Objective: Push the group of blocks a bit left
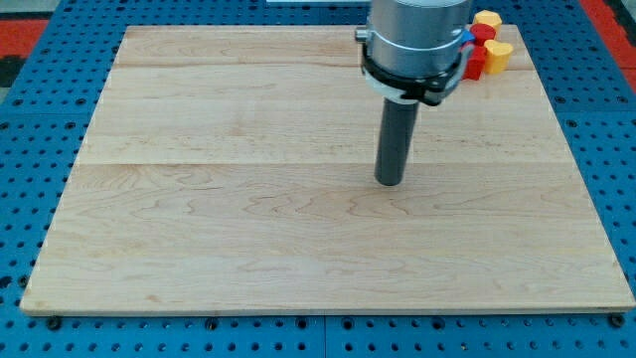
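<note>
My tip (390, 182), a bare rod with nothing to open or clench, is set near the board's (248, 249) centre. The group, yellow blocks (494, 52) and red blocks (476, 64) partly hidden, is huddled in the top right corner, well apart from it.

My tip (390, 183) points straight down — the dark rod upright beneath the grey arm housing.

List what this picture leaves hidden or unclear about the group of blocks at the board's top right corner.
Camera view only:
- Group of blocks: its left part is hidden behind the arm's grey housing, so the count is unknown.
- Blue block: only a sliver shows; shape unreadable.
- Red block: partly covered; shape unclear.
- Yellow blocks: too small to tell exact shapes.
- My tip shows plainly, below-left of the group, touching no block.
</note>
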Motion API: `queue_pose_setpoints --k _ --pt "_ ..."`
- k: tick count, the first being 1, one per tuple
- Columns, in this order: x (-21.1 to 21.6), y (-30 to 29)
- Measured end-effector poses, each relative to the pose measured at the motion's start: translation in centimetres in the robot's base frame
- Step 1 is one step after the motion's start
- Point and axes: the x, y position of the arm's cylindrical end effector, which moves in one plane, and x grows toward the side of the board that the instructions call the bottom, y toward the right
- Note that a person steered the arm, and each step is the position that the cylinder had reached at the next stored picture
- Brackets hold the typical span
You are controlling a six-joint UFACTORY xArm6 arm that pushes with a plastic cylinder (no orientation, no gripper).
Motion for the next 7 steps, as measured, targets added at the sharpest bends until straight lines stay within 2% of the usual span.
queue_pose_setpoints --k 2,3,4,5,7 --pt "-0.8 21.1" --pt "-3.0 25.3" --pt "-5.0 25.4" --pt "-15.3 25.4" --pt "-27.6 25.0"
